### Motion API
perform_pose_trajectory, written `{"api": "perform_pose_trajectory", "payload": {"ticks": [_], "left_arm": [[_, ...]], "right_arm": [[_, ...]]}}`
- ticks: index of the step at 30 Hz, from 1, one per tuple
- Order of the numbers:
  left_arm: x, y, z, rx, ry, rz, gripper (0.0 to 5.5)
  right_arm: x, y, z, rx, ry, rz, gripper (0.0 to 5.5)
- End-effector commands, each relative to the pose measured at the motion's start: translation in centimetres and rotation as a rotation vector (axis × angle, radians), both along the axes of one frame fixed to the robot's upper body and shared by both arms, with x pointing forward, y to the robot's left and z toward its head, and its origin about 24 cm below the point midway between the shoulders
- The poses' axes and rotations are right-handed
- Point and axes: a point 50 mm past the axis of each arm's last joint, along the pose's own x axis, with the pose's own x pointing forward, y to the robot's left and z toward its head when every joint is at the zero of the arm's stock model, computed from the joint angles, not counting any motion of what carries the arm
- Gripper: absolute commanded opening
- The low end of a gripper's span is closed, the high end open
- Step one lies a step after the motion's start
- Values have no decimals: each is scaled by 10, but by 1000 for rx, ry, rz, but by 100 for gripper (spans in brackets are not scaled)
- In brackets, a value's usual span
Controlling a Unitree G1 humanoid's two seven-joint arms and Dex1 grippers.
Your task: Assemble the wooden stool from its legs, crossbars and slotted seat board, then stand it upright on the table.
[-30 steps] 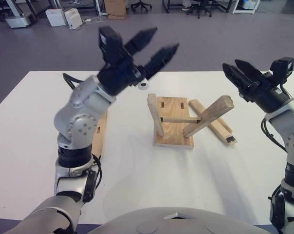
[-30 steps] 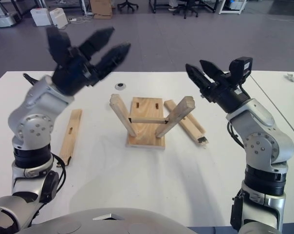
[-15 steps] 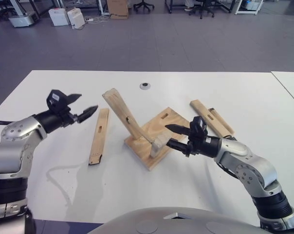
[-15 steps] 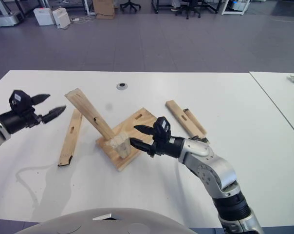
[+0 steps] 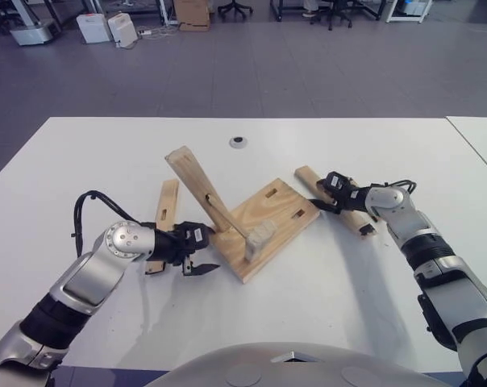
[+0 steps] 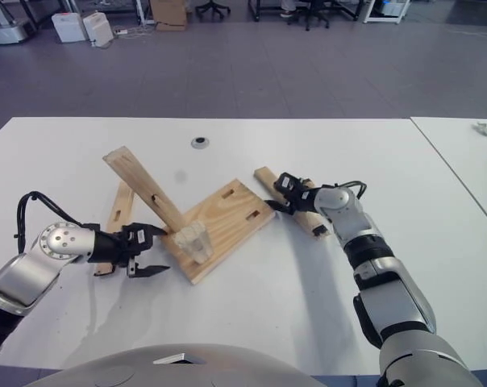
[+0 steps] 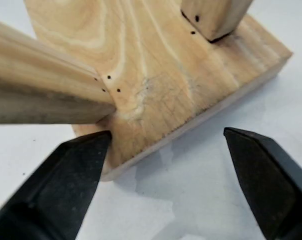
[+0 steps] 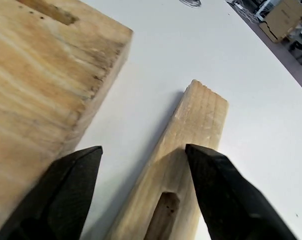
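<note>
Wooden, the loose leg (image 8: 201,115) lies flat on the worktop (image 5: 405,153) just beside the seat board (image 5: 272,218), its end between the wide-spread fingers of the right gripper (image 8: 142,150) and its length in line with them, while the left gripper (image 7: 167,134), open wider, straddles the board's near corner.

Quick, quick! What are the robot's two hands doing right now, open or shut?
Left gripper: open, empty, by the seat board's corner.
Right gripper: open, empty, at a loose leg's end.

Board (image 5: 277,216) lies flat mid-table (image 5: 82,161); tilted leg (image 5: 193,184) and second leg (image 5: 258,239) stand on it. Left leg (image 5: 164,211) and right leg (image 5: 340,203) flank it. Left gripper (image 5: 214,251) sits at the board's left corner, right gripper (image 5: 316,203) at the right leg.
</note>
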Motion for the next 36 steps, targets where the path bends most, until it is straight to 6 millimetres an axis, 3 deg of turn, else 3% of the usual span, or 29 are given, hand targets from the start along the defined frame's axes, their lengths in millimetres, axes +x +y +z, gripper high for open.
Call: {"api": "perform_pose_trajectory", "payload": {"ticks": [1,3,7,9,13,17,20,24,28,32,36], "left_arm": [[16,-3,-29,17,-25,103,416],[27,-8,-30,-26,-64,135,416],[60,-22,-26,-137,-138,203,416],[77,-17,-22,-155,-171,237,416],[94,19,0,-202,-242,315,416],[73,41,29,-198,-306,254,416],[44,35,30,-149,-220,145,416],[19,17,15,-77,-108,47,416],[24,5,-7,26,-123,63,416],[38,-8,-19,31,-188,145,416],[60,-25,-42,28,-270,245,416]], "right_arm": [[-24,-4,-4,-63,32,183,312],[-38,-7,0,-81,36,235,312],[-65,7,15,-89,3,318,312],[-71,8,29,-97,-28,307,312],[-49,-26,66,-197,-148,112,312],[-13,-35,84,-148,-243,-7,312],[20,-21,66,-87,-271,-81,312],[44,23,43,-235,-389,30,312],[40,53,10,-414,-362,228,312],[28,51,1,-401,-287,377,312],[19,42,6,-256,-287,369,312]]}}
